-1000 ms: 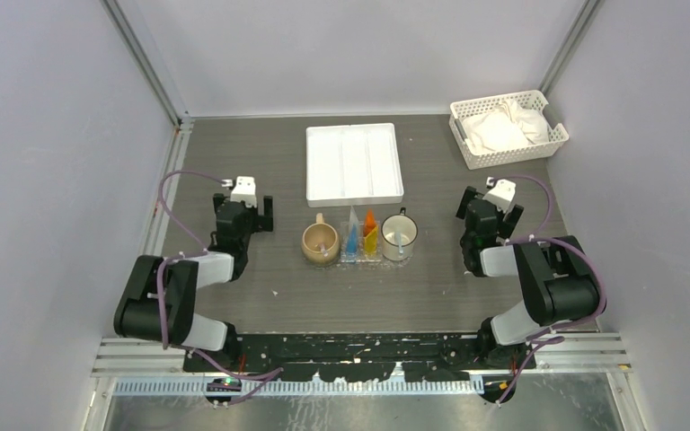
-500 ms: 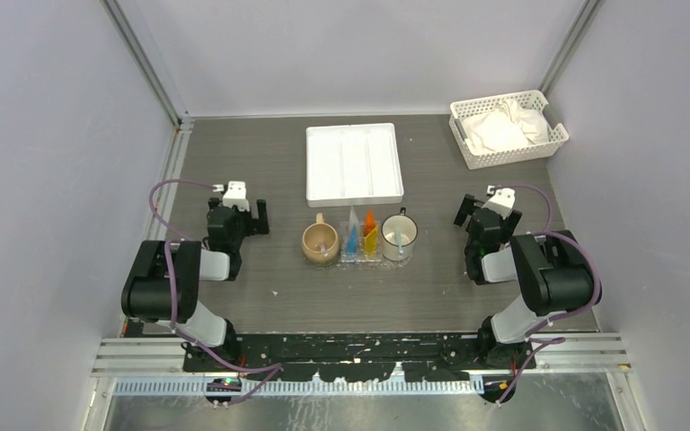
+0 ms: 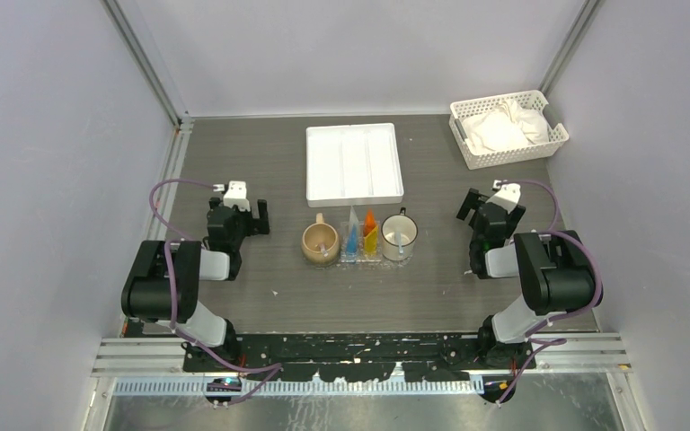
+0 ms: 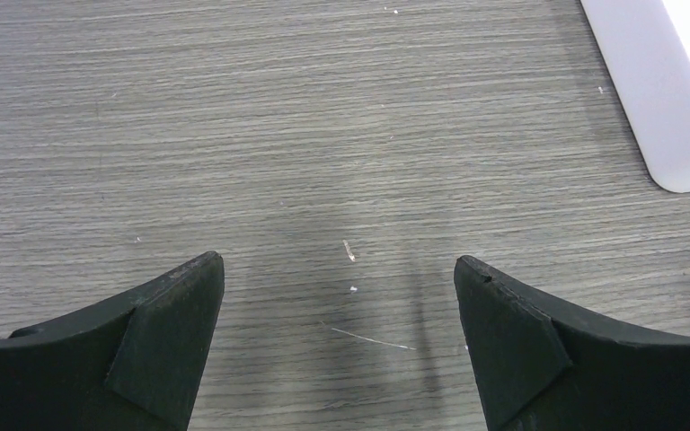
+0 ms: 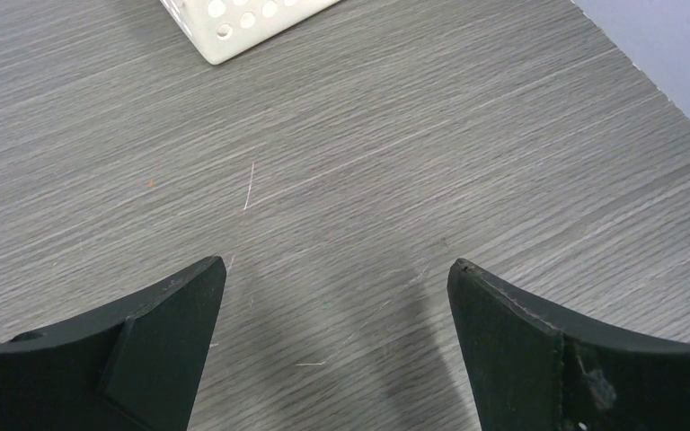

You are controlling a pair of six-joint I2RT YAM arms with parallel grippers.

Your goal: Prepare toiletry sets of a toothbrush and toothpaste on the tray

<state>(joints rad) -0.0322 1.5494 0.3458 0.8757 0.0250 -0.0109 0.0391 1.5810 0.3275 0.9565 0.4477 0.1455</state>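
Note:
A small clear tray point(image 3: 360, 258) lies between two mugs at the table's middle. On it are a blue toothpaste tube point(image 3: 352, 239), an orange one point(image 3: 370, 222) and a yellow one point(image 3: 371, 241). A thin toothbrush-like stick shows in the white mug point(image 3: 400, 236); the tan mug's point(image 3: 320, 243) contents are too small to tell. My left gripper point(image 3: 237, 218) is open and empty, low over bare table left of the tan mug point(image 4: 339, 269). My right gripper point(image 3: 490, 215) is open and empty, right of the white mug point(image 5: 337, 269).
A larger white compartmented tray point(image 3: 354, 163) lies behind the mugs; its corner shows in the left wrist view point(image 4: 674, 108). A white slotted basket point(image 3: 508, 128) with white cloth stands at the back right; its corner shows in the right wrist view point(image 5: 234, 22).
Both arms have barely moved. The left gripper moved a little left, the right gripper a little right and nearer. The tray, tubes and mugs have not moved.

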